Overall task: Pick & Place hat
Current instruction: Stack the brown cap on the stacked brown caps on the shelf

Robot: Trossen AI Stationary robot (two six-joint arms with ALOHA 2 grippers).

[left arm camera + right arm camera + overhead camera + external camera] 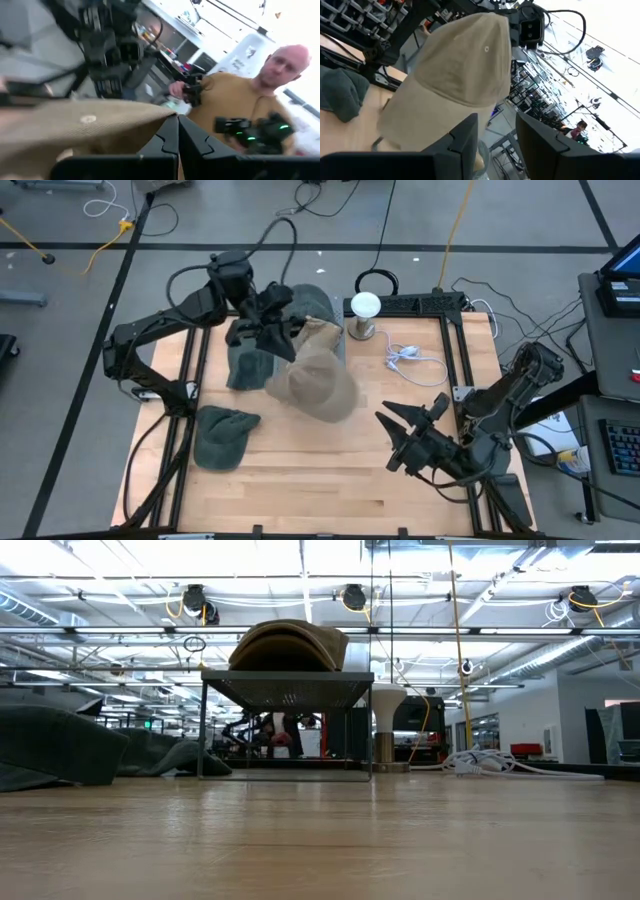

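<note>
Tan hat (318,385): over mid-worktop (330,470), partly over the mesh rack (318,310) at the far side, crown pinched in the closed left hand (283,340). Second tan hat (288,645): atop the rack. Dark hat (222,435): flat on the worktop, near left. Another dark hat (250,365): beside the rack. Right hand (405,438): near right, fingers partly open, empty. White lamp (365,308), cable (412,358): far right.
</note>
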